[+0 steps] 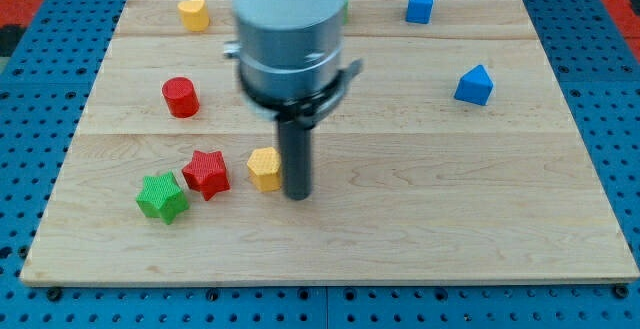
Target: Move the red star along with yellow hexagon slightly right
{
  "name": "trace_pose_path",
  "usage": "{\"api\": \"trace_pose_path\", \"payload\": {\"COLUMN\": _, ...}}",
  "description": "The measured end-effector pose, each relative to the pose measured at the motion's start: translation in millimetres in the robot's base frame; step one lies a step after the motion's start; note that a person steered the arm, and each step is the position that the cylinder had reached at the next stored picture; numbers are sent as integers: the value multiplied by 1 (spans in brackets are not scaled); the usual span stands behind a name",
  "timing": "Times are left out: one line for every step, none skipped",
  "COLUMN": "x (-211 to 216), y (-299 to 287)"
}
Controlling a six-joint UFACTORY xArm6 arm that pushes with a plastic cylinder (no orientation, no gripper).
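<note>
Two light, rigid blocks, red star (206, 173) and yellow hexagon (264, 168), sit near the table's (420, 219) lower-left corner; our tip (298, 196), grasping nothing, adjoins the hexagon's right, so we judge the star's left face the push point.

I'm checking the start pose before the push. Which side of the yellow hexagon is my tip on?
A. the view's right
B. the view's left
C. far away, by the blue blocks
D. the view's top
A: my tip stands right beside the yellow hexagon on the view's right; the red star lies on its left.
</note>
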State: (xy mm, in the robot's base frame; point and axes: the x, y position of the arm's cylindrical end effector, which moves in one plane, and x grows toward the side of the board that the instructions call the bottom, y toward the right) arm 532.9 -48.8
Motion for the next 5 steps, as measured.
{"api": "trace_pose_path", "payload": {"x": 13, "y": -44}}
{"api": "trace_pose_path", "payload": {"x": 13, "y": -98}}
{"api": "trace_pose_path", "payload": {"x": 11, "y": -135}}
{"api": "trace_pose_path", "payload": {"x": -18, "y": -117}}
{"api": "trace_pose_path", "payload": {"x": -35, "y": -95}}
